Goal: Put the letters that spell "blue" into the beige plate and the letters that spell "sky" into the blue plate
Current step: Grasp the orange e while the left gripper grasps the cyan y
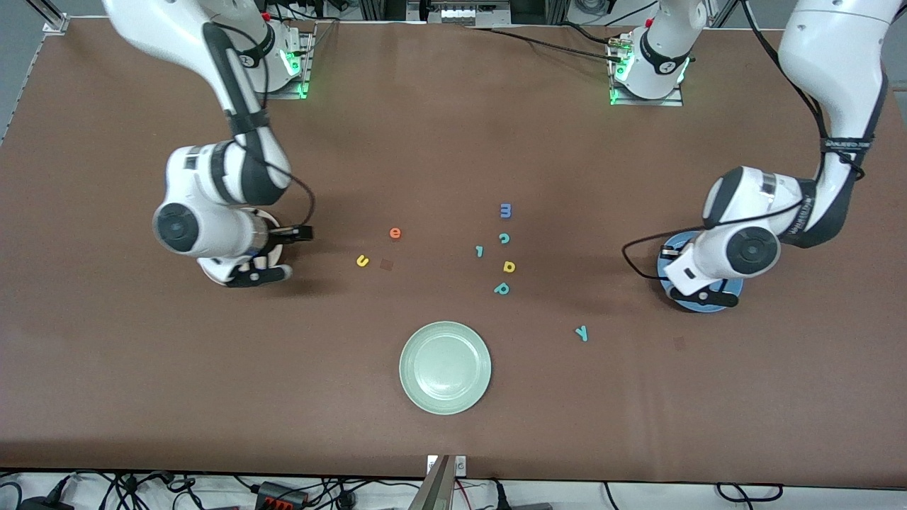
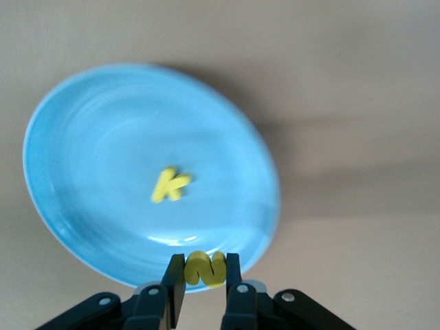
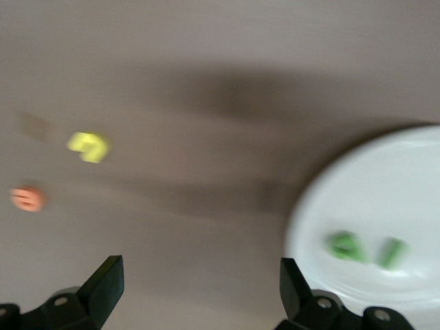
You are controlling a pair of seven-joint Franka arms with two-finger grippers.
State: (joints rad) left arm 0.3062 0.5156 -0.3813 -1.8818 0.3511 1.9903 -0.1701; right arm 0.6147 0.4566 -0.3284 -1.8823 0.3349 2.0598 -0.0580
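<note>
My left tool, clamped on "s", hangs over blue plate's rim; drop inward toward "k". Right tool apart, beside beige plate.

A pale green plate sits near blue "m", teal "c", teal "p" and a rounded yellow letter.

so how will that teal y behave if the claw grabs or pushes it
The y lies flat on the table, so it likely slides rather than rolls or tips. It looks tiny beside the green plate, so probably very light. Being so small and low, a slightly off pinch may miss it.
</note>
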